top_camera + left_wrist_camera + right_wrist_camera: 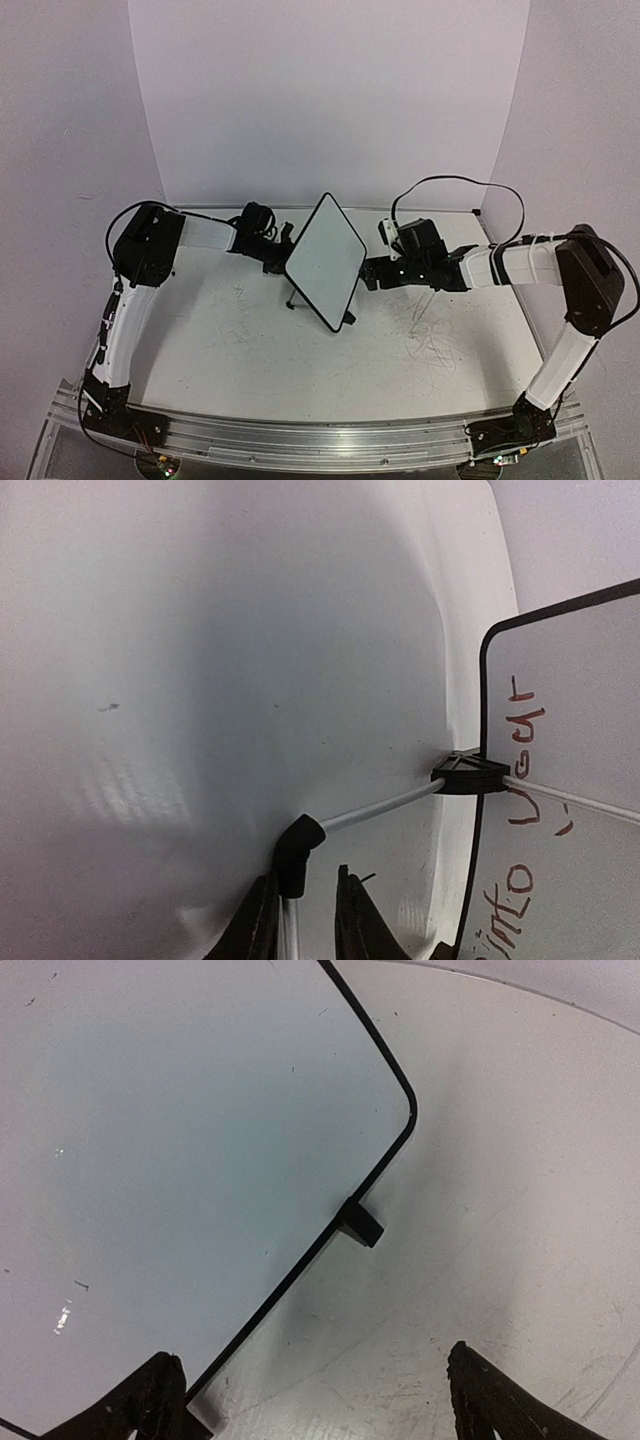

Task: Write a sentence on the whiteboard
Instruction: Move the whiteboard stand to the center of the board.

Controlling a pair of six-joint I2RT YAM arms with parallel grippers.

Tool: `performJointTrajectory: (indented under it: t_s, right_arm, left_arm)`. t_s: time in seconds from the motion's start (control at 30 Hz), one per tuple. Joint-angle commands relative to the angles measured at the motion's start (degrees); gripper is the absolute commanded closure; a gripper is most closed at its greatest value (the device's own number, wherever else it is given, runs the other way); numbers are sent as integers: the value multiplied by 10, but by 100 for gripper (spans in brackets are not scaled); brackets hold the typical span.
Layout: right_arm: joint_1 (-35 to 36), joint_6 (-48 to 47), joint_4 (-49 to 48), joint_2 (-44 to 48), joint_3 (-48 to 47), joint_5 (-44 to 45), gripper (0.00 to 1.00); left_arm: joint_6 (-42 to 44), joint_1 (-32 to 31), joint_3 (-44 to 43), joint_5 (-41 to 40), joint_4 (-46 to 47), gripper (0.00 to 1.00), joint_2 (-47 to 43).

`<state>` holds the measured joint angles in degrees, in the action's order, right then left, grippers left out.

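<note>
The whiteboard [325, 258] stands tilted on its stand in the middle of the table. Its face towards me is blank, and no "Good energy flows" sentence shows. My left gripper [274, 254] is behind the board. In the left wrist view its jaws [306, 882] straddle the stand's white rod [380, 807] just below the black elbow [298, 848], and a gap shows on the right side. The board's back [585, 730] carries red writing. My right gripper [369, 272] is wide open and empty at the board's right edge [300, 1260]. Its left fingertip [160, 1400] is by the rim.
Faint grey scribbles [430, 340] mark the tabletop right of the board. White backdrop walls [330, 90] close off the back and sides. A black cable [470, 185] loops above the right arm. An aluminium rail [330, 440] runs along the near edge. A black stand foot [358, 1223] juts from the rim.
</note>
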<state>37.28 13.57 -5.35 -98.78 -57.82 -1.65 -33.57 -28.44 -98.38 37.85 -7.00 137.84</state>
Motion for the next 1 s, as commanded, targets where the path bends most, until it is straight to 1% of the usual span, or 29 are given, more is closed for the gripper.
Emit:
performJointTrajectory:
  t_s: [0.0,0.17,0.27,0.37,0.43,0.5,0.67,0.83,0.97]
  right_arm:
    - [-10,-13,10,30,17,51,8]
    - [-35,-28,19,27,25,53,10]
    - [-36,-78,20,25,25,28,12]
    - [-38,-125,17,5,17,40,14]
    - [-50,-162,18,-21,-2,19,18]
    - [-67,-195,25,-40,-22,-32,23]
    - [-84,-255,52,-56,-65,-94,26]
    - [-84,-349,111,-84,-83,-82,34]
    - [-84,-387,133,-101,-104,-96,41]
  left_arm:
    - [-10,-39,-24,43,-12,78,15]
    - [-8,-48,-20,48,-13,77,-2]
    - [3,-39,-13,19,-26,73,-31]
    - [11,-27,-16,7,-42,68,-56]
    - [11,-18,-18,5,-50,67,-66]
    - [12,-11,-17,1,-59,65,-75]
    - [31,4,6,-28,-89,61,-113]
    - [46,23,50,-62,-109,56,-166]
    - [53,32,83,-87,-121,53,-209]
